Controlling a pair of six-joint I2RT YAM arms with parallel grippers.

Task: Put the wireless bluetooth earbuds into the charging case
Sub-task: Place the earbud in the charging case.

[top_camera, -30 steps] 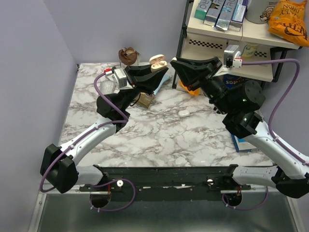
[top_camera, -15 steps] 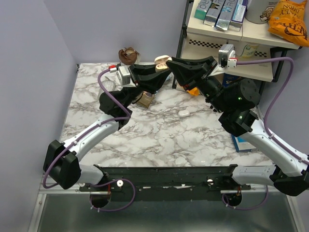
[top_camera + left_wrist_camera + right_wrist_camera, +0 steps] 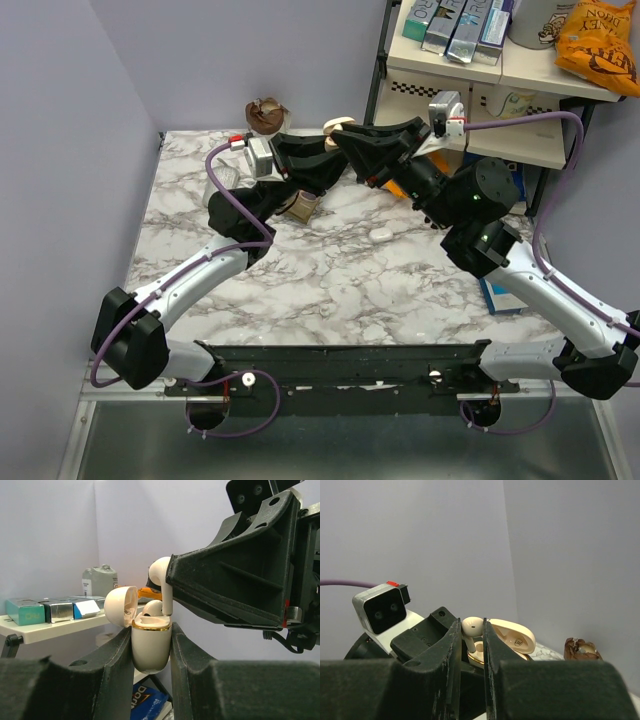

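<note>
My left gripper is shut on the charging case, a cream pebble with a gold rim, held upright in the air with its lid swung open. One earbud sits in the case. My right gripper is shut on a second earbud, pinched by its head, stem pointing down. That earbud hangs right over the case's open top, its stem tip about level with the rim. From above, the case shows where the two grippers meet, over the table's back edge.
A small white object lies on the marble table. A tan box and a glass stand under the left arm. A brown lump sits at the back. A shelf with boxes stands back right.
My right gripper has moved left with its earbud until it is over the open case. My left gripper has shifted the case slightly right to meet it.
</note>
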